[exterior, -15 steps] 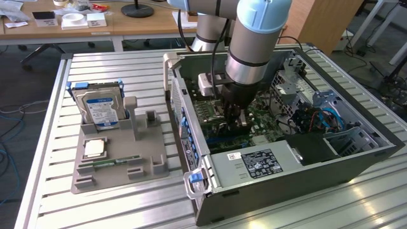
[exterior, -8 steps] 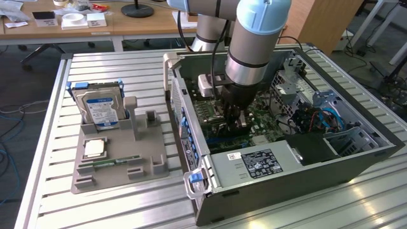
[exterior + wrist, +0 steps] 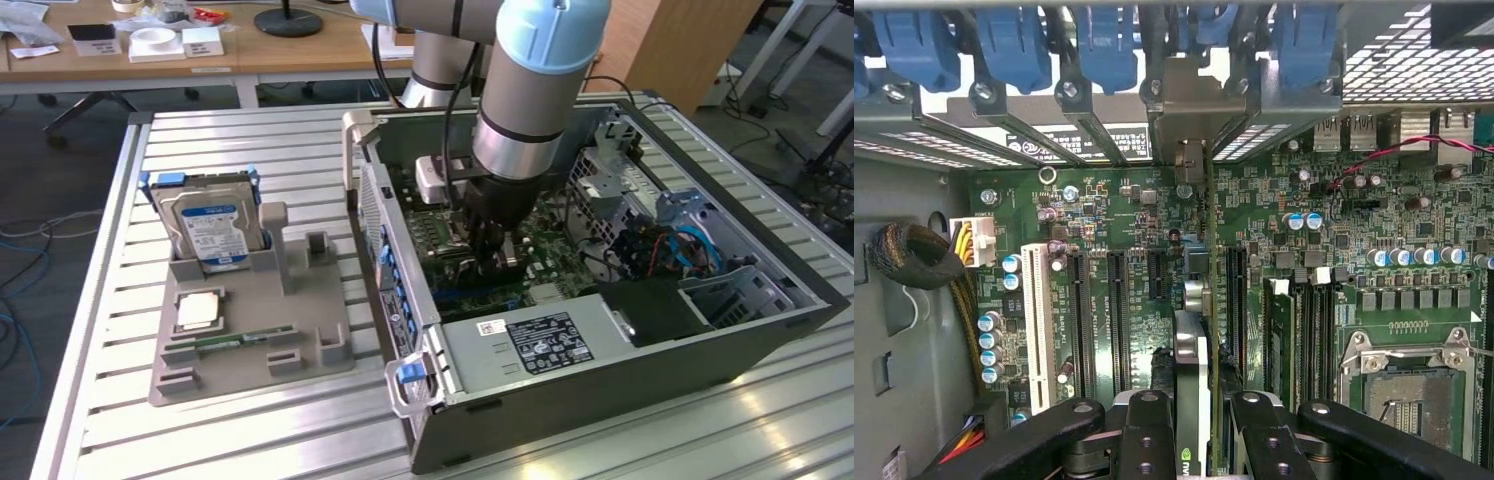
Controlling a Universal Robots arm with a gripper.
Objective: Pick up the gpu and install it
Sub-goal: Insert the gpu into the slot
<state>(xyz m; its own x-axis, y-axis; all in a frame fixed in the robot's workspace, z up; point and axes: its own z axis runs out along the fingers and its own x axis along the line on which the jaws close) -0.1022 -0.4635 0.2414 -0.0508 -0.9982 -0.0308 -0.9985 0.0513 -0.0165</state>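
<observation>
Orientation: gpu (image 3: 1192, 360) stands on edge over the motherboard (image 3: 1104, 200) and is seen edge-on as a thin strip.
Long axis: runs from the claw toward the slotted rear wall of the case, parallel to the black expansion slots (image 3: 1117, 310).
Leading end: silvery bracket (image 3: 1189, 110) points at that rear wall, just beside the row of blue retention clips (image 3: 1014, 45).
Claw: claw (image 3: 1199, 425) is clamped narrow on the gpu, with one of its fingers (image 3: 1149, 440) against each flat face, at the end opposite the bracket.
Claw location: in the exterior view the claw (image 3: 491, 255) sits low inside the open computer case (image 3: 601, 390).
Seating: contact between card edge and slot cannot be told.
Neighbours: black slots flank the card on both sides. The white slot (image 3: 1037, 310) and a braided cable bundle (image 3: 914, 255) lie beyond on one side, and the memory slots (image 3: 1294, 330) and processor socket (image 3: 1399, 385) on the other.
Outside the case: grey holder tray (image 3: 320, 300) rests on the table (image 3: 240, 130), at the exterior view's left. It carries an upright hard drive (image 3: 214, 225) and a flat memory stick (image 3: 247, 338), well apart from the claw.
</observation>
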